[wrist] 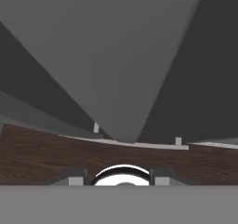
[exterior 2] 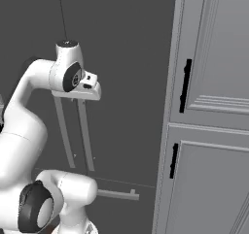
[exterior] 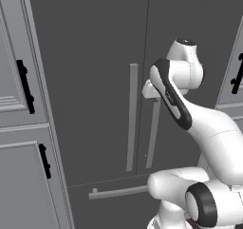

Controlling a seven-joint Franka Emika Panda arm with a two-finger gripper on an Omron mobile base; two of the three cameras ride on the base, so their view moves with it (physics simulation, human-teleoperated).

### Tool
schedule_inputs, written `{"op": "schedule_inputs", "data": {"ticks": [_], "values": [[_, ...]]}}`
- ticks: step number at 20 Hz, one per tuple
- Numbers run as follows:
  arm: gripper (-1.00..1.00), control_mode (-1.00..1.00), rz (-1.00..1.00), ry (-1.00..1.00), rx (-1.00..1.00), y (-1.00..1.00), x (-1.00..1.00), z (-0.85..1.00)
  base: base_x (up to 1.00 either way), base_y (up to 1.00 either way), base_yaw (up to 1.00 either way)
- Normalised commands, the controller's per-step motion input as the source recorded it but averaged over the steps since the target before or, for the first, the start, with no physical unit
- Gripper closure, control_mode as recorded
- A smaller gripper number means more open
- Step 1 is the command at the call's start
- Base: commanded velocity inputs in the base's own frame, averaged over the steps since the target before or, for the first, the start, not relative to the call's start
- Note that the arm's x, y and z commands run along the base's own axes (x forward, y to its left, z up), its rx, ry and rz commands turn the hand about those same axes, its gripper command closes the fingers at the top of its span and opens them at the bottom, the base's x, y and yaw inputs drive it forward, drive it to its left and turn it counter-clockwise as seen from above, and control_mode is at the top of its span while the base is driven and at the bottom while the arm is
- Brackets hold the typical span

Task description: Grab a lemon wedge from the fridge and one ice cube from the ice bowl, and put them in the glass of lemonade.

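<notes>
The fridge point(exterior: 95, 81) stands right before my base, both doors closed, so the lemon wedge is hidden inside. Its two long bar handles point(exterior: 132, 117) hang side by side at the middle seam. I have the gripper point(exterior: 148, 90) at the top of the right door's handle point(exterior: 153, 133), I judge because that door must be pulled open first. Whether the claw is pinching the bar or only beside it, I cannot tell. Below is the drawer handle point(exterior: 118, 192); pale cabinets point(exterior 2: 214, 107) flank the fridge.
</notes>
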Motion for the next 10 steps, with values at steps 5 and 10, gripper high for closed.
{"op": "schedule_inputs", "data": {"ticks": [5,10], "values": [[-1.00,-1.00,0.00,0.00,0.00,0.00,-0.56,0.00,0.00,0.00,0.00],[-1.00,-1.00,0.00,0.00,0.00,0.00,-0.77,0.00,0.00,0.00,0.00]]}}
